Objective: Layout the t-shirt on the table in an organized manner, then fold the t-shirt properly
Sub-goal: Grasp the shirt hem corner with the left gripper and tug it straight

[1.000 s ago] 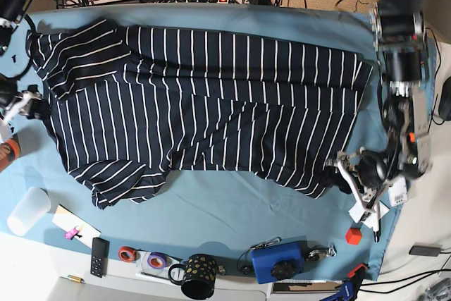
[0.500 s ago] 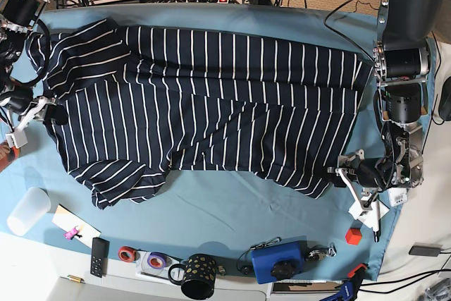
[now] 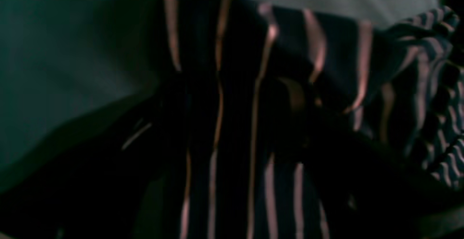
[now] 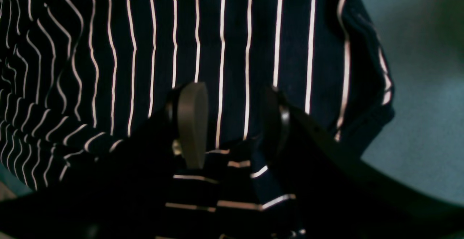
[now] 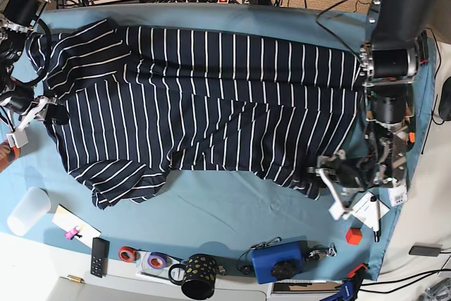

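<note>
Shifted leftward since before: left gripper [image 5: 325, 177], now at t-shirt's [image 5: 211, 103] near right corner, grip unclear. One t-shirt spread on one table [image 5: 225, 209]; right gripper [image 4: 232, 123] parted, fabric bunched between fingers.

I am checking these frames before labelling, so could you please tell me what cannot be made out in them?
- Left wrist view: dark and blurred; the left claw itself is visible only as dark shapes at both sides.
- Base view: the left claw tips are lost against the shirt hem; a grip cannot be confirmed.
- Base view: the right claw is too small to read.
- Right wrist view: the fingers straddle fabric; contact unclear.
</note>
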### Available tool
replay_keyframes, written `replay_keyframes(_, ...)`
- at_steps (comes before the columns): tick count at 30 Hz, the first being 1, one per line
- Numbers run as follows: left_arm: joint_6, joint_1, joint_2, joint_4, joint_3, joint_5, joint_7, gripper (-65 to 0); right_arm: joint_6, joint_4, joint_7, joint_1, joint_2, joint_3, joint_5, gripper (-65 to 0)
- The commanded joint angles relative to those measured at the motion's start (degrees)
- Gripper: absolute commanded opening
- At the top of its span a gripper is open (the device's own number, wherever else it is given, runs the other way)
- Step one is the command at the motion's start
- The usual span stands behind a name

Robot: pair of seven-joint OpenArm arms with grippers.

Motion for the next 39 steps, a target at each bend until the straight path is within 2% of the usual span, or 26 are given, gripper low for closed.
replay_keyframes(1, -0.4, -2.1, -0.3, 0.9, -0.1, -0.5, -0.8, -29.4, 0.1, 0.8, 1.0, 1.0, 1.6, 0.4, 1.2, -40.6)
replay_keyframes(4, 1.0, -2.1, 0.2, 0.9, -0.1, 0.0, -1.1, -29.5, 0.1, 0.8, 1.0, 1.0, 1.6, 0.4, 1.1, -40.6)
replay_keyframes(8, 3.6, -2.2, -0.4, 0.9, -0.2, 0.1, -3.4, -37.3, 0.1, 0.8, 0.8, 1.0, 1.6, 0.4, 1.1, -40.6)
replay_keyframes(10, 3.5, -2.4, -0.8, 0.9, -0.2, 0.0, -3.4, -44.0, 0.1, 0.8, 0.8, 1.0, 1.6, 0.4, 1.1, -40.6)
replay_keyframes(14, 3.5, -2.8, -2.1, 1.0, -0.2, 0.0, -3.4, -62.4, 0.1, 0.8, 0.8, 0.9, 1.6, 0.4, 1.1, -40.6)
replay_keyframes(15, 3.6, -3.0, -2.5, 1.0, -0.2, 0.1, -4.0, -65.0, 0.1, 0.8, 0.8, 1.0, 1.6, 0.4, 1.1, -40.6)
replay_keyframes(19, 4.2, -3.7, -4.5, 1.2, -0.3, 1.4, -9.0, -65.0, 0.1, 0.8, 0.8, 1.0, 1.6, 0.4, 0.9, -40.6)
replay_keyframes(22, 9.3, -4.3, -5.3, 1.2, -0.3, 6.0, -9.8, -65.0, 0.1, 0.8, 0.9, 1.0, 1.6, 0.4, -0.2, -40.6)
replay_keyframes(23, 10.0, -4.3, -5.5, 1.2, -0.3, 6.3, -9.8, -65.0, 0.1, 0.8, 0.9, 1.0, 1.6, 0.4, -0.3, -40.6)
replay_keyframes(25, 9.9, -4.2, -5.6, 1.2, -0.3, 6.3, -9.7, -65.0, 0.1, 0.8, 0.9, 1.0, 1.6, 0.4, -0.3, -40.6)
replay_keyframes(30, 5.9, -4.1, -5.5, 1.2, -0.3, 6.2, -9.7, -65.0, 0.1, 0.8, 1.1, 1.0, 1.6, 0.4, -0.3, -40.6)
replay_keyframes(32, 5.2, -4.1, -5.5, 1.2, -0.3, 6.2, -9.6, -52.1, 0.1, 0.8, 1.2, 1.0, 1.6, 0.4, -0.3, -40.6)
replay_keyframes(34, 6.3, -4.1, -5.5, 1.2, -0.3, 5.4, -8.1, -38.5, 0.1, 0.8, 2.1, 1.0, 1.6, 0.4, -0.3, -40.6)
replay_keyframes(35, 7.6, -4.2, -5.6, 1.2, -0.3, 4.2, -6.6, -35.3, 0.1, 0.8, 2.9, 1.0, 1.6, 0.4, -0.3, -40.6)
replay_keyframes(36, 8.0, -4.3, -5.8, 1.5, -0.3, 2.6, -5.0, -35.0, 0.1, 0.8, 3.5, 1.1, 1.6, 0.4, -0.3, -40.6)
replay_keyframes(39, 5.6, -4.3, -7.4, 4.4, -0.3, -6.0, 0.5, -35.2, 0.1, 0.8, 5.2, 2.8, 1.6, 1.5, -0.8, -40.6)
